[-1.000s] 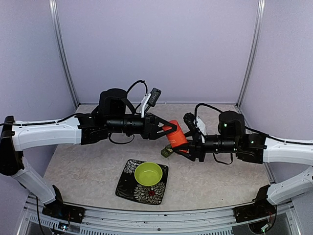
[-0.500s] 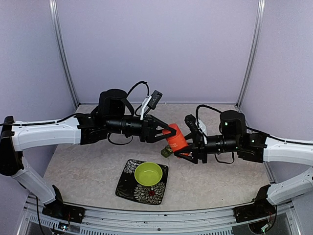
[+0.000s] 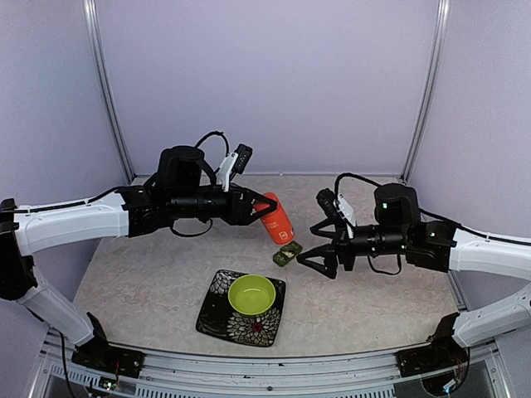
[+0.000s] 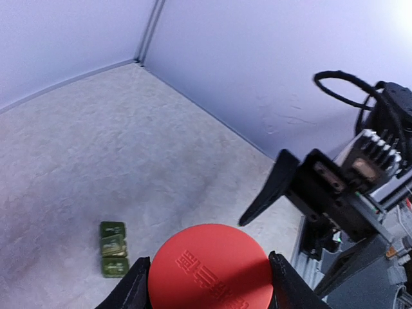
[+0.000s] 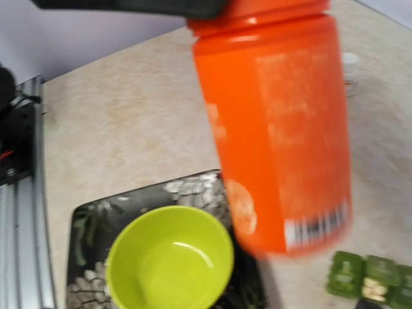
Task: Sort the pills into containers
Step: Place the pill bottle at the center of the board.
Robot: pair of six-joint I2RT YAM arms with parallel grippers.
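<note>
The left gripper (image 3: 255, 207) pinched a tilted orange bottle (image 3: 278, 224) aloft; the right gripper (image 3: 314, 245), jaws spread wide, hovered just beside the green pillbox (image 3: 286, 254), midway between the table's (image 3: 149, 274) side edges.

light: bright, even | shadows: faint | blur: orange bottle (image 5: 277, 129) smeared, right wrist view | glare: left wrist corner

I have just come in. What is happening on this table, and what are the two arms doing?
The left gripper holds an orange bottle by its upper end, tilted in the air above the table. The right gripper is open and empty, apart from the bottle and just to the right of the small green pillbox, which lies on the table between the arms. A lime-green bowl stands empty on a patterned plate nearer the arm bases.
</note>
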